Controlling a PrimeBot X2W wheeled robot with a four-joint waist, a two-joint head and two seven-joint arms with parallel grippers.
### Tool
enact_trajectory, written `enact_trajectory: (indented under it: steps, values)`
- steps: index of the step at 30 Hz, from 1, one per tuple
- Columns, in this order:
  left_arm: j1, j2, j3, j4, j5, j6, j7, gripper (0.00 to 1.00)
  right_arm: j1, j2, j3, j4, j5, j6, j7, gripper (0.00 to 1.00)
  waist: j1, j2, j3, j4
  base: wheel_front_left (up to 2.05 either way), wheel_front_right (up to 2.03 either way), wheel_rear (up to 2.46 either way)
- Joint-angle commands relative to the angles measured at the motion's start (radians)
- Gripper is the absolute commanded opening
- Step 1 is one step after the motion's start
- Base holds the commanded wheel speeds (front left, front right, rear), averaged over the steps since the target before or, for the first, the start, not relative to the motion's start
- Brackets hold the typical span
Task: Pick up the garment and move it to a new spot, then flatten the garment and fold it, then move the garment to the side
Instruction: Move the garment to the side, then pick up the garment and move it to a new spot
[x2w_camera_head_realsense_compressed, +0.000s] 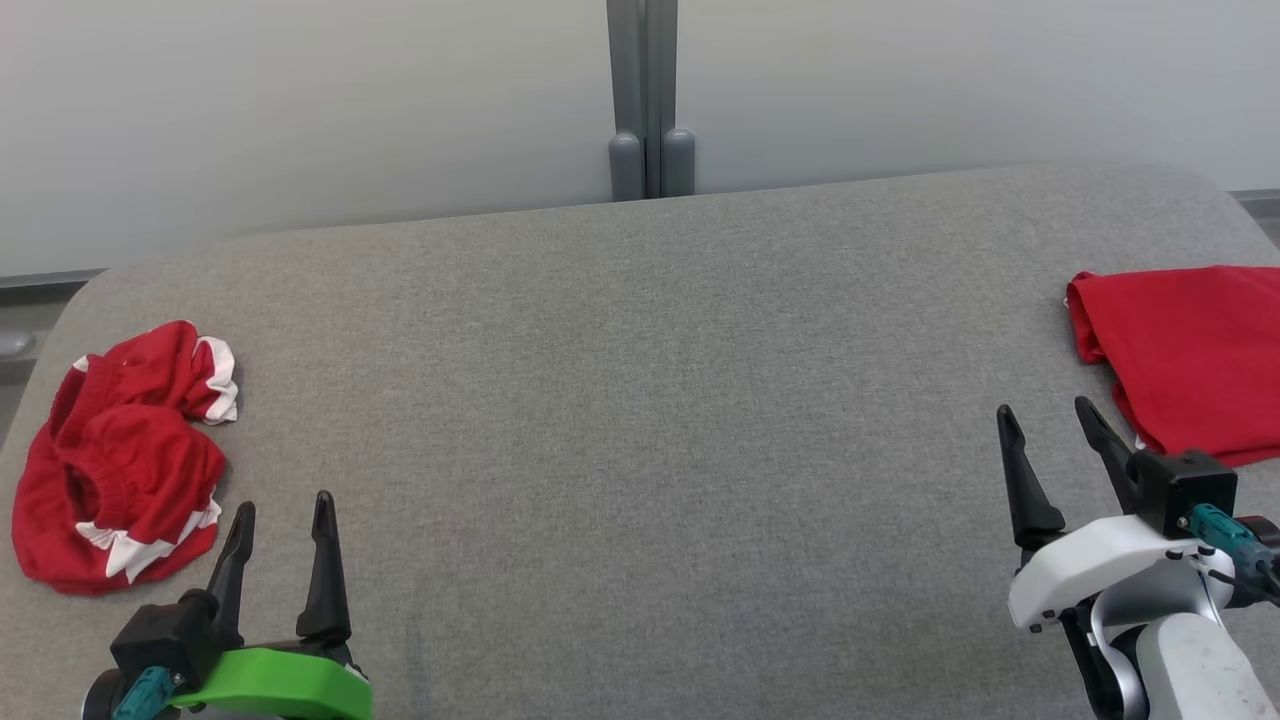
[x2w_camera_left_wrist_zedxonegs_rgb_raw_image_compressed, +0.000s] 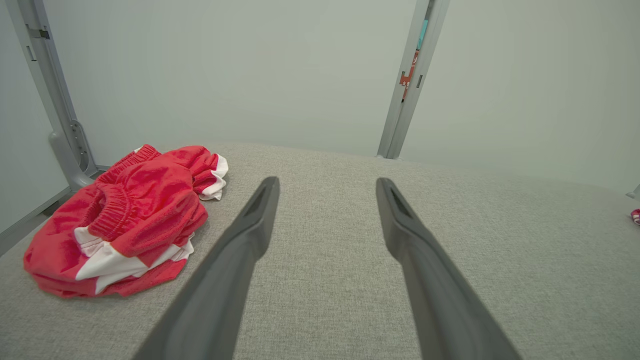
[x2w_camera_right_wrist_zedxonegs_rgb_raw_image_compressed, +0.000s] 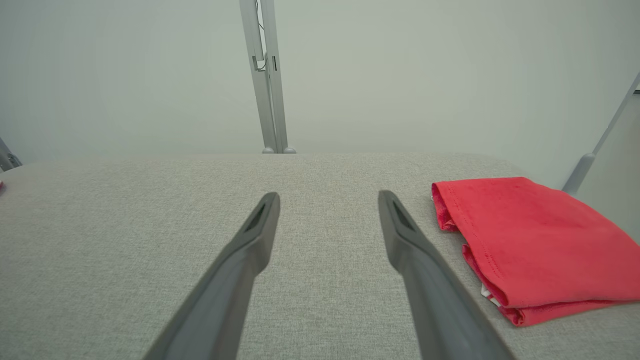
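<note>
Left gripper (x2w_camera_left_wrist_zedxonegs_rgb_raw_image_compressed: 327, 187) jaws apart, empty, over the grey padded surface (x2w_camera_left_wrist_zedxonegs_rgb_raw_image_compressed: 500, 240). Crumpled red-and-white shorts (x2w_camera_left_wrist_zedxonegs_rgb_raw_image_compressed: 125, 225) lie by the surface's left edge, clear of the fingers (x2w_camera_left_wrist_zedxonegs_rgb_raw_image_compressed: 235, 260).

The folded red cloth (x2w_camera_head_realsense_compressed: 1190, 360) ran off the head view's right edge, its far side unseen. A red scrap (x2w_camera_left_wrist_zedxonegs_rgb_raw_image_compressed: 636, 216) at the left wrist view's right edge was too small to identify.

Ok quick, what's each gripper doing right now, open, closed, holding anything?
Left gripper: open, holding nothing, near the crumpled red and white shorts.
Right gripper: open, holding nothing, beside the folded red garment.
</note>
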Motion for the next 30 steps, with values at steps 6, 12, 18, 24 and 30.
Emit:
enact_trajectory:
  steps: [6,12,18,24,30]
  values:
    - [0.002,-0.012,0.016,-0.006,-0.007,-0.006,-0.002,1.0,0.011,-0.007,0.007,-0.002,0.014,-0.002,0.014,1.0,0.0,0.0,-0.003,0.011,0.0,0.0,0.0]
    - [-0.004,-0.016,0.021,-0.008,-0.002,-0.009,-0.003,1.0,0.019,0.0,0.011,-0.007,0.011,-0.002,0.018,1.0,0.0,0.0,-0.002,0.041,0.0,0.0,0.0]
    - [-0.006,-0.016,0.022,-0.001,0.002,-0.011,-0.003,1.0,0.034,-0.01,0.028,-0.008,0.007,-0.002,0.022,1.0,0.0,0.0,-0.008,0.118,0.0,0.0,0.0]
    - [-0.003,-0.006,0.024,0.002,0.004,-0.01,-0.003,1.0,0.029,-0.011,0.054,0.001,0.02,-0.002,0.017,1.0,0.0,0.0,-0.01,0.221,0.0,0.0,0.0]
    - [0.013,0.001,0.023,0.003,0.004,-0.008,-0.003,1.0,0.024,-0.012,0.07,0.008,0.023,-0.002,0.018,1.0,0.0,0.0,-0.013,0.328,0.0,0.0,0.0]
